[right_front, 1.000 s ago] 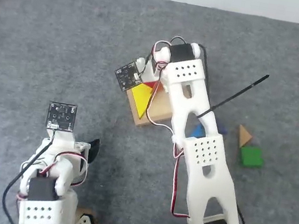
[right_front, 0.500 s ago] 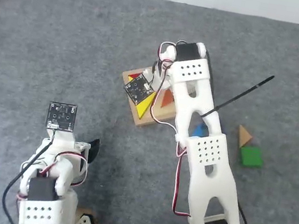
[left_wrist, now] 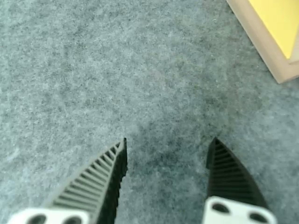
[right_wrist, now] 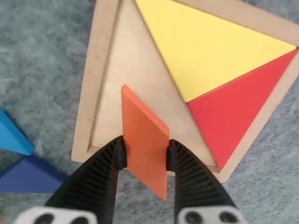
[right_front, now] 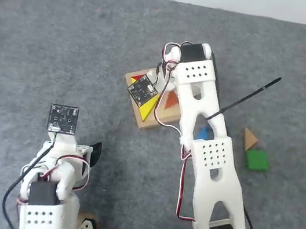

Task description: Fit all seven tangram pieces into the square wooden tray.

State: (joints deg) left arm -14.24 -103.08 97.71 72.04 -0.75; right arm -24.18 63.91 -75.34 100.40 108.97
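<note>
I'm pinching the orange parallelogram (right_wrist: 145, 126) in my right gripper (right_wrist: 145, 150), over the bare wood of the tray (right_wrist: 97, 70), which is sitting just above centre of the overhead frame. Its long axis is running roughly along the yellow triangle's (right_wrist: 205, 42) free edge. My left gripper (left_wrist: 166, 149) is idling spread open at lower left, well apart, so the right one's nearer.

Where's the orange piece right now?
The orange piece is in the right gripper, over the tray's bare wood beside the yellow triangle, right wrist view.

1. One square wooden tray (right_wrist: 95, 70).
2. Five triangles: yellow triangle (right_wrist: 205, 46), red triangle (right_wrist: 233, 102), light blue triangle (right_wrist: 10, 136), dark blue triangle (right_wrist: 28, 177), tan triangle (right_front: 249, 137).
3. One green square (right_front: 257, 160).
4. One orange parallelogram (right_wrist: 145, 135).
5. Two end effectors: left end effector (left_wrist: 169, 142), right end effector (right_wrist: 145, 143).
</note>
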